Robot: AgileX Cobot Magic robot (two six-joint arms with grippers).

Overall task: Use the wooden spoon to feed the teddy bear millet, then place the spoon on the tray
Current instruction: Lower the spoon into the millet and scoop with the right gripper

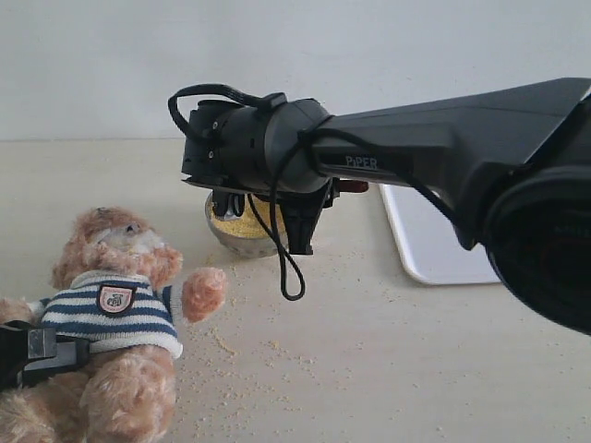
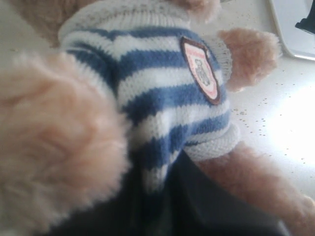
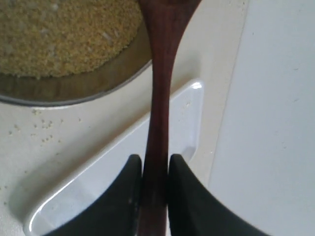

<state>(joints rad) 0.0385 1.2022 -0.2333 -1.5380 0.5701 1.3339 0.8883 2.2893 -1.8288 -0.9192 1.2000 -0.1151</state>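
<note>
The teddy bear [image 1: 115, 318] in its striped shirt [image 2: 162, 93] sits at the front left. My left gripper [image 1: 42, 353] [image 2: 167, 196] is shut on the shirt's lower edge at the bear's side. A metal bowl [image 1: 231, 242] heaped with millet [image 1: 242, 224] [image 3: 64, 34] stands behind the bear's raised paw. My right gripper [image 1: 300, 223] [image 3: 155, 158] hangs beside the bowl, shut on the slim handle of the wooden spoon [image 3: 160, 88] [image 1: 352, 186]. The spoon's wide end reaches over the bowl's rim [image 3: 98, 91]; its tip is out of frame. The white tray [image 1: 434, 249] [image 3: 113, 172] lies to the right.
Loose millet grains [image 1: 268, 351] are scattered over the tabletop around the bowl and in front of the bear. The right arm's thick black link [image 1: 462, 138] crosses above the tray. A black cable loop [image 1: 291, 277] dangles from the wrist. A pale wall stands behind.
</note>
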